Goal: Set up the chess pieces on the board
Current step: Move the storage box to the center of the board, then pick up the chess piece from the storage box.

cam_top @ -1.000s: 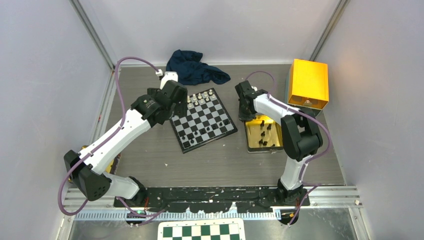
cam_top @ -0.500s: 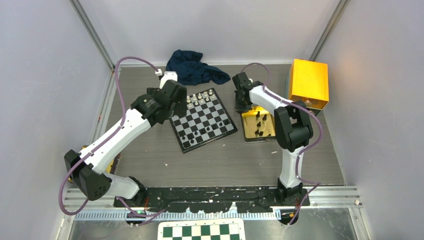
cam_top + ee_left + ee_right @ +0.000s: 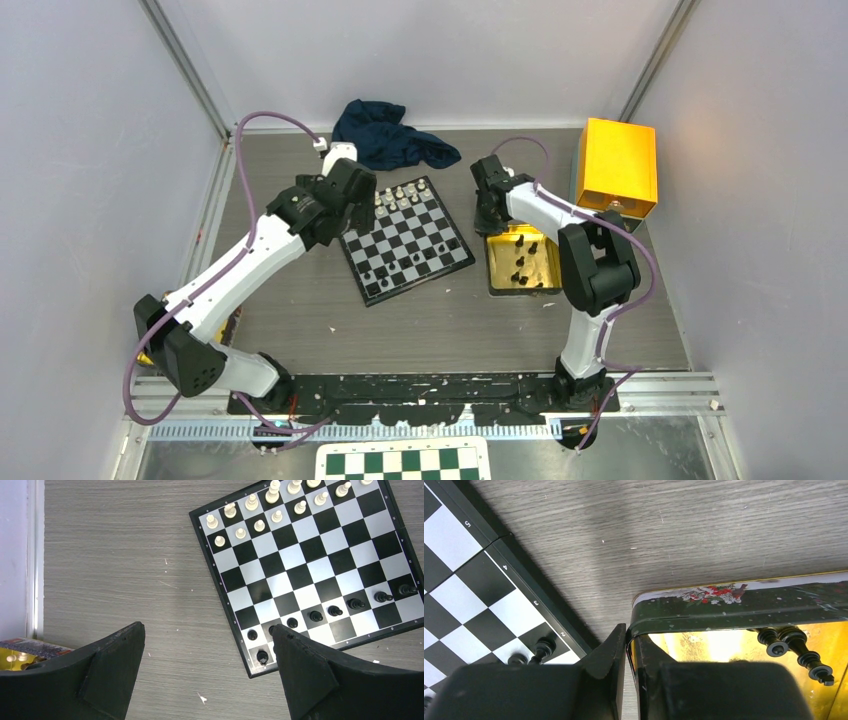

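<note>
The board [image 3: 408, 240] lies mid-table, turned at an angle. Silvery-white pieces [image 3: 398, 195] stand along its far edge, and black pieces [image 3: 440, 245] stand along its near edge. More black pieces [image 3: 520, 262] lie in a gold tin [image 3: 500, 280] to the right of the board. My right gripper [image 3: 490, 222] is shut on the tin's wall [image 3: 734, 602], one finger inside and one outside [image 3: 628, 645]. My left gripper [image 3: 205, 630] is open and empty above the table, just off the board's left edge [image 3: 310, 565]. It looks down on the white pieces [image 3: 260, 515] and the black pieces [image 3: 330, 611].
A dark blue cloth [image 3: 390, 135] lies at the back. An orange box [image 3: 617, 167] stands at the back right, just beyond the tin. A green-and-white checkered board [image 3: 403, 462] lies below the arm bases. A yellow box [image 3: 20, 655] sits at the left wall.
My right gripper pulled the tin toward the far left, then shifted it back a little to the near right. The left arm has hardly moved.
</note>
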Controlling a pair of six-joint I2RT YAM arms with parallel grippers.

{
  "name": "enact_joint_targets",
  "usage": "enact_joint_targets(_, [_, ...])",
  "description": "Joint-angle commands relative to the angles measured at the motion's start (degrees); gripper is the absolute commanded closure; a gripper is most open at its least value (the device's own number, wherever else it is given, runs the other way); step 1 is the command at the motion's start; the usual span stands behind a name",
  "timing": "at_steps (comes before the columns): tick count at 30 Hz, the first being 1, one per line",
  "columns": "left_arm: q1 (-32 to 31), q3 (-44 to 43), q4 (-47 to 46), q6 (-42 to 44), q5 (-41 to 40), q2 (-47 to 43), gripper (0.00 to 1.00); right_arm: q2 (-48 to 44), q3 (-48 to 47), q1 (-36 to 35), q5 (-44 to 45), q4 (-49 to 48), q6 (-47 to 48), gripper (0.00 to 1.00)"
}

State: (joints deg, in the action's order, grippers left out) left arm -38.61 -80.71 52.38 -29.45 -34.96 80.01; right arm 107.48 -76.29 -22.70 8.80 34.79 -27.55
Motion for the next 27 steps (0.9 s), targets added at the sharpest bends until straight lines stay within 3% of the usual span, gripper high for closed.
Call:
enact_joint_targets(1, [0.24, -2.88, -2.55, 0.65, -1.47, 0.13, 0.0, -1.52, -0.12, -0.2, -0.65, 2.21, 0.68, 0.77])
enact_joint_targets(4, [0.28, -2.9, -2.46, 0.54, -1.56, 0.15, 0.0, -1.23, -2.35, -0.16, -0.6, 3.19, 2.25, 0.67])
enact_joint_targets(10, [0.34, -3.29, -2.46, 0.52, -1.86, 0.42, 0.0, -1.72, -7.48, -0.23, 0.52, 6.28, 4.31, 0.6])
enact_joint_targets(17, [0.36, -3.67, -2.55, 0.54, -2.0, 0.52, 0.0, -4.21, -11.38, -0.34, 0.44, 10.29, 4.77, 0.6])
enact_joint_targets(27, [0.36, -3.67, -4.49, -0.11, -0.73, 1.85, 0.0, -19.15, -6.28, -0.52, 5.44, 16.49, 0.11, 0.59])
